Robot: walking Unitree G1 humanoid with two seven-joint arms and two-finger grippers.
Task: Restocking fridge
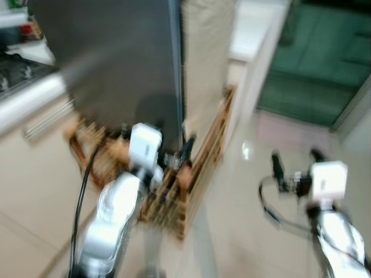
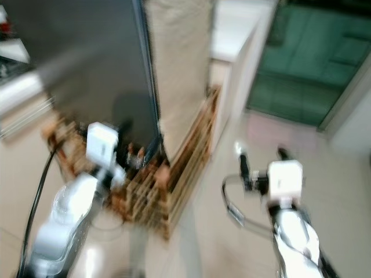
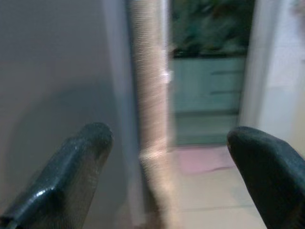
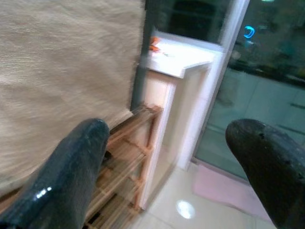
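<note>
Head views blurred. Fridge [image 1: 122, 58] stands ahead and to the left: one tall dark grey door, smooth and flat, faint sheen, closed as far as can be told. A beige woven cloth [image 1: 204, 63], coarse like burlap, hangs against its right side.

Below the cloth, one slatted wooden rack [image 1: 197, 174] sits on the floor, light brown, thin bars; contents too smeared to name. Right of it, a white cabinet [image 4: 181, 67] with a flat top; something small and orange lies on it, not identifiable. Beyond, a glass door [image 1: 324, 58] with green behind it. Floor [image 1: 243, 220] is pale glossy tile with one bright light spot. A white counter edge [image 1: 29, 95] at far left.

Two silver arms raised. Left gripper [image 3: 169, 148] is just before the fridge door's right edge, its two black fingers [image 3: 71, 167] spread wide, holding nothing. Right gripper [image 4: 171, 157] is over open floor, well right of the rack, fingers [image 4: 71, 162] likewise apart and empty.
</note>
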